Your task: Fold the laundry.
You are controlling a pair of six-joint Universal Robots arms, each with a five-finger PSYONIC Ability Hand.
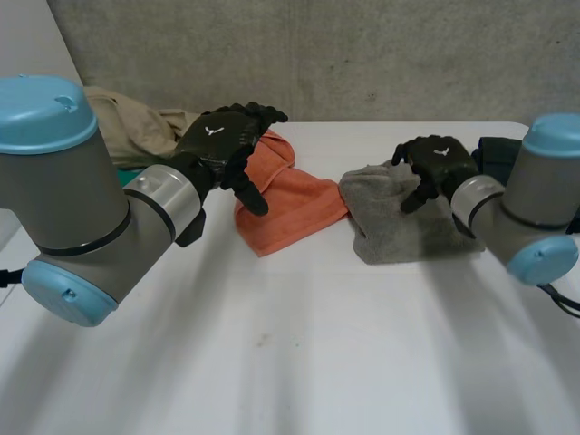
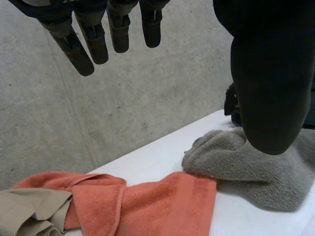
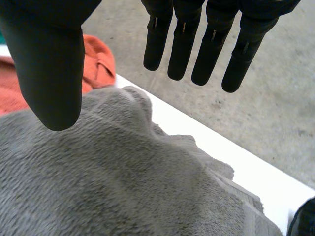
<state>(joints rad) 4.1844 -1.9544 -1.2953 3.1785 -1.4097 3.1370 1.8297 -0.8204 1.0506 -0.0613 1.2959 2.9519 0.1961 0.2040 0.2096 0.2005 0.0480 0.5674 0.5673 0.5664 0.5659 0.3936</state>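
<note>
L hand spread, empty, over orange towel; R hand likewise over grey towel, far table edge. 2 towels touch: lifting 1 may drag other off.

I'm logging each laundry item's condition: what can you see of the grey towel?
The grey towel looks like thick, fuzzy terry cloth. It is not flat: it lies bunched and loosely doubled over, with soft ridges and a rumpled edge, on the table towards the robot's right side. One edge meets the orange towel beside it. The right hand is over its far part, fingers straight and gripping nothing.
</note>
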